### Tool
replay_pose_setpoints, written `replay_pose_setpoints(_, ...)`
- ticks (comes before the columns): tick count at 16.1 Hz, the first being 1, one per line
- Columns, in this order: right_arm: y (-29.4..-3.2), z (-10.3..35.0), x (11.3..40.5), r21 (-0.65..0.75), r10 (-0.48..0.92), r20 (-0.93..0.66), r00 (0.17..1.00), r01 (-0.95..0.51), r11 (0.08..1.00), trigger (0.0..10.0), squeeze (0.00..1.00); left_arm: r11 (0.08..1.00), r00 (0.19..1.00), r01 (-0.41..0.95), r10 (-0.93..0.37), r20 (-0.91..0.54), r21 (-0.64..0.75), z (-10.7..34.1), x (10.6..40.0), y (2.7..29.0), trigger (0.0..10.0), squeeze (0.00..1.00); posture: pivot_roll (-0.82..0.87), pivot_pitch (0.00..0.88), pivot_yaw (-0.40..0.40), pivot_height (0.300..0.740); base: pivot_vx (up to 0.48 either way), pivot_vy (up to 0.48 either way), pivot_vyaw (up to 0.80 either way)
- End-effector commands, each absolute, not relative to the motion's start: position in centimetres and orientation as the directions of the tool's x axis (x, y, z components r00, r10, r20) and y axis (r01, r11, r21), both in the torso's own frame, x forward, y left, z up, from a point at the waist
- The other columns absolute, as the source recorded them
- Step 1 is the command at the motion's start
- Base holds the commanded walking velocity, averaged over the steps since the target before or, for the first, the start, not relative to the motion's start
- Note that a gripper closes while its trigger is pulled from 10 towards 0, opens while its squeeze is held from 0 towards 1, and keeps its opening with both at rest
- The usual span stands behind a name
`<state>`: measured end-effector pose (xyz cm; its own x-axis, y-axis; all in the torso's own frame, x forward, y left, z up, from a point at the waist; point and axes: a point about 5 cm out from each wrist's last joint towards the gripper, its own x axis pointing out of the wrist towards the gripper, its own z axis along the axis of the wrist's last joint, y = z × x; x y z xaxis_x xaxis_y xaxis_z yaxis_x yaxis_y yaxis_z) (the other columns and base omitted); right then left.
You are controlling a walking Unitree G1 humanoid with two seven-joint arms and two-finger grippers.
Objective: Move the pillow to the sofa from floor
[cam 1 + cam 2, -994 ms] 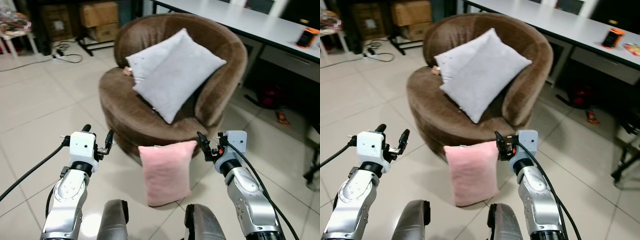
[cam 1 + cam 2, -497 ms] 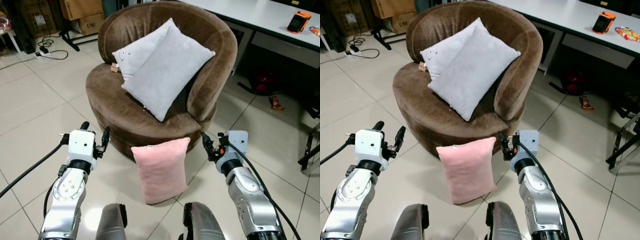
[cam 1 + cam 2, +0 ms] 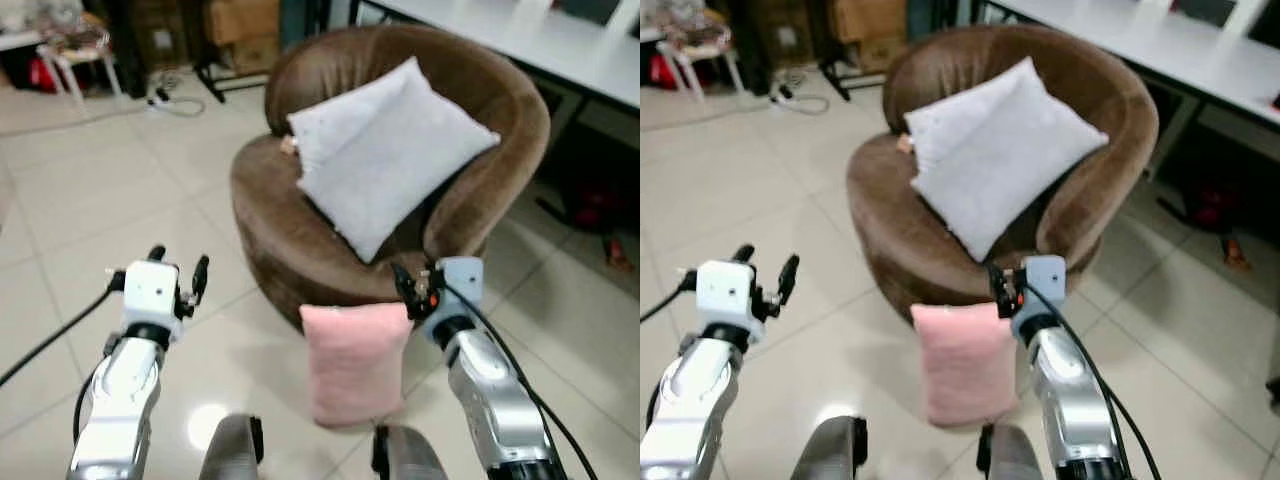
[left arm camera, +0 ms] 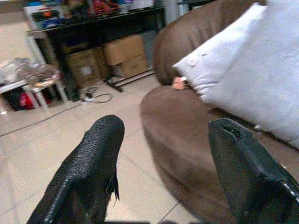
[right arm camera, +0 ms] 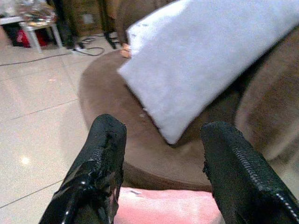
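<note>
The pink pillow (image 3: 355, 361) stands upright on the floor against the brown sofa (image 3: 300, 240), its top edge just below the spread-fingered right gripper (image 3: 408, 287), nearer than the equally spread left gripper (image 3: 178, 276).

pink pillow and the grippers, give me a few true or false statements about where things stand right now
1. The pink pillow stands on the floor against the brown sofa. True.
2. The right gripper is shut on the pillow. False: its fingers are open, above the pillow's top edge.
3. A grey pillow lies on the sofa. True.
4. The left gripper holds the grey pillow. False: it is open, holding nothing.
</note>
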<state>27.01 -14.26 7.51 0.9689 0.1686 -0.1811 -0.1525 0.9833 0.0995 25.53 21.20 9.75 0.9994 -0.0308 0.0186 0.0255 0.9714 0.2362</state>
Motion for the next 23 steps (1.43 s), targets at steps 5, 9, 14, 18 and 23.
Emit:
replay_pose_setpoints(5, -15.56, 7.36, 26.83, 0.084, 0.110, -0.196, 0.974, -0.095, 0.992, 10.0, 0.00, 0.972, 0.997, 0.075, -0.081, 0.019, 0.223, 9.83, 25.89, 20.03, 10.0, 0.00, -0.01, 0.000, -0.061, 0.625, 0.299, 0.000, 0.00)
replay_pose_setpoints(9, -15.64, 7.39, 26.84, 0.086, 0.103, -0.195, 0.975, -0.087, 0.992, 10.0, 0.00, 0.972, 0.996, 0.081, -0.087, 0.017, 0.221, 9.85, 26.02, 19.98, 10.0, 0.00, -0.01, 0.000, -0.059, 0.625, 0.301, 0.000, 0.00)
replay_pose_setpoints(14, -15.61, 7.40, 26.87, 0.092, 0.101, -0.192, 0.976, -0.084, 0.992, 10.0, 0.00, 0.972, 0.995, 0.089, -0.095, 0.018, 0.219, 9.85, 26.07, 19.96, 10.0, 0.00, -0.01, 0.000, -0.060, 0.625, 0.300, 0.000, 0.00)
replay_pose_setpoints(18, -15.58, 7.46, 26.85, 0.094, 0.103, -0.189, 0.977, -0.087, 0.992, 10.0, 0.00, 0.972, 0.995, 0.093, -0.100, 0.021, 0.216, 9.90, 26.17, 19.91, 10.0, 0.00, -0.01, 0.000, -0.059, 0.625, 0.302, 0.000, 0.00)
replay_pose_setpoints(23, -15.55, 7.44, 26.77, 0.099, 0.105, -0.187, 0.977, -0.088, 0.991, 10.0, 0.00, 0.972, 0.994, 0.100, -0.107, 0.023, 0.214, 9.93, 26.24, 19.86, 10.0, 0.00, -0.01, 0.000, -0.055, 0.625, 0.303, 0.000, 0.00)
